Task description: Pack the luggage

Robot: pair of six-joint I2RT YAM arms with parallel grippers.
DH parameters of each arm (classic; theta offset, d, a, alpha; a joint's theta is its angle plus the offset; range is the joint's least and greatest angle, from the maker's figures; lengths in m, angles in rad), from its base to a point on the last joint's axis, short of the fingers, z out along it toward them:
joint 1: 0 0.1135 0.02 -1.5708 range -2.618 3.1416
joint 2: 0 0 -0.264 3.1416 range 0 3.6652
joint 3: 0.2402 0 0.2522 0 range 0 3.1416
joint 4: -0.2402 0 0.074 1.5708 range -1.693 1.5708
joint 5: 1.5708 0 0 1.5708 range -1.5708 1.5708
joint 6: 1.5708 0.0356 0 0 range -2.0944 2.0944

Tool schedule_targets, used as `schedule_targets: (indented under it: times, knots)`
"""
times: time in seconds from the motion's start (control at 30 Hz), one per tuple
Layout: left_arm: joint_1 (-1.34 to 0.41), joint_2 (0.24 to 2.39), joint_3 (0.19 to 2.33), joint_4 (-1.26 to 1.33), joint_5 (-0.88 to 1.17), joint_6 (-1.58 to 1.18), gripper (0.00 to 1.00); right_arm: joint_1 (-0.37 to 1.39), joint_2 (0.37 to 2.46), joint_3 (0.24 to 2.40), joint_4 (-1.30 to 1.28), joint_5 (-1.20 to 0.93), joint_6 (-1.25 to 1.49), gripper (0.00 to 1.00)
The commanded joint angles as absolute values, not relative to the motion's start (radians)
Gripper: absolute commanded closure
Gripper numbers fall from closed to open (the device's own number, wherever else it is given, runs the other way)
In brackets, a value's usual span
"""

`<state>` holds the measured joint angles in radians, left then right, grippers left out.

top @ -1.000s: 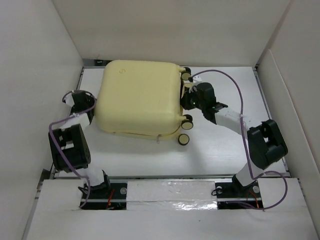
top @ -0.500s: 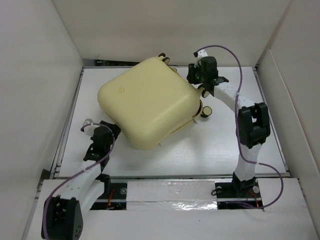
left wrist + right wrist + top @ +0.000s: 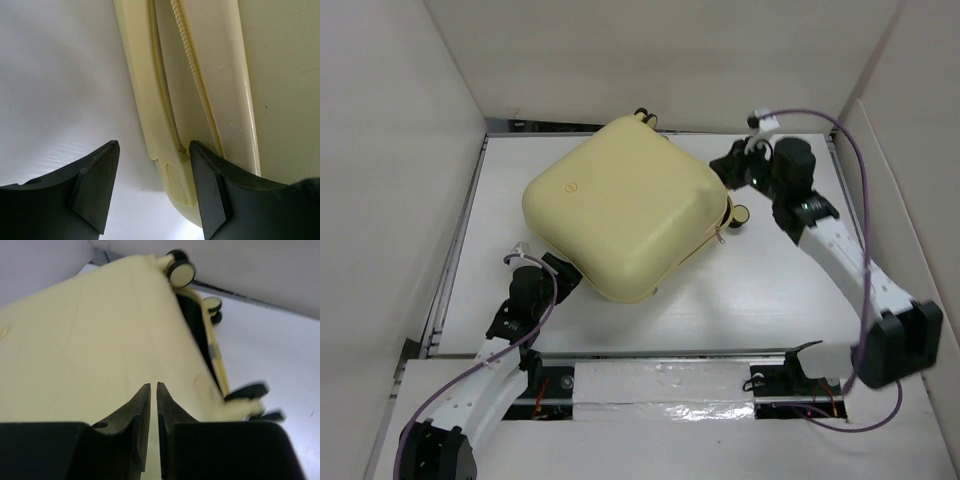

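Observation:
The luggage (image 3: 625,205) is a pale-yellow hard-shell suitcase, closed and lying flat, turned corner-on in the middle of the table. Its caster wheels (image 3: 740,213) point to the back right. My left gripper (image 3: 560,272) is low at its near-left edge. In the left wrist view the left gripper (image 3: 153,145) is open, its right finger (image 3: 210,190) against the shell, the moulded rim and zipper line (image 3: 192,75) between the jaws. My right gripper (image 3: 735,170) hovers by the wheel corner. In the right wrist view the right gripper (image 3: 154,385) is shut, empty, above the lid (image 3: 85,340).
White walls (image 3: 390,150) close in the table (image 3: 760,290) on the left, back and right. A metal rail (image 3: 460,230) runs along the table's left side. Purple cables (image 3: 860,150) loop off both arms. A wheel (image 3: 180,271) sticks out at the luggage's far corner.
The luggage has been turned counter-clockwise, wheels now at the back right. My left arm moved to its near-left edge. My right arm swung out right, its jaws closing again.

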<state>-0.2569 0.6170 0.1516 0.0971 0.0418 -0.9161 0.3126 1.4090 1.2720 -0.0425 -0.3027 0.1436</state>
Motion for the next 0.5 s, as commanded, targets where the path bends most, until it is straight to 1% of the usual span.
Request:
schedule_targets:
  times: [0.0,0.03,0.07,0.1,0.13,0.17,0.2,0.23,0.27,0.3,0.33,0.43,0.47]
  knots:
    - [-0.264,0.635,0.166,0.167,0.109,-0.868,0.45,0.443,1.124,1.0,0.11,-0.385,0.16,0.94]
    - [-0.264,0.643,0.175,0.172,0.112,-0.861,0.45,0.472,1.059,0.914,0.141,-0.385,0.163,1.0]
    - [-0.264,0.647,0.176,0.187,0.113,-0.848,0.45,0.504,0.999,0.756,0.181,-0.356,0.178,1.0]
    - [-0.264,0.652,0.176,0.199,0.118,-0.845,0.46,0.534,0.904,0.683,0.205,-0.35,0.222,1.0]
    - [-0.264,0.664,0.178,0.209,0.126,-0.842,0.47,0.59,0.87,0.616,0.236,-0.354,0.244,1.0]
    - [-0.264,0.675,0.178,0.231,0.129,-0.839,0.52,0.618,0.847,0.515,0.267,-0.348,0.264,1.0]
    - [-0.264,0.684,0.176,0.244,0.129,-0.835,0.54,0.65,0.832,0.474,0.282,-0.338,0.293,0.97]
    - [-0.264,0.708,0.173,0.256,0.126,-0.83,0.58,0.681,0.827,0.439,0.307,-0.327,0.305,0.87]
    - [-0.264,0.721,0.172,0.284,0.124,-0.828,0.62,0.734,0.831,0.417,0.319,-0.281,0.307,0.79]
    - [-0.264,0.733,0.17,0.3,0.124,-0.827,0.63,0.758,0.841,0.391,0.327,-0.252,0.311,0.71]
    - [-0.264,0.756,0.167,0.314,0.129,-0.831,0.64,0.778,0.869,0.384,0.342,-0.226,0.313,0.59]
    - [-0.264,0.791,0.157,0.391,0.135,-0.851,0.67,0.81,0.926,0.39,0.4,-0.155,0.296,0.5]
    - [-0.264,0.798,0.156,0.412,0.133,-0.853,0.68,0.81,0.968,0.394,0.428,-0.122,0.29,0.5]
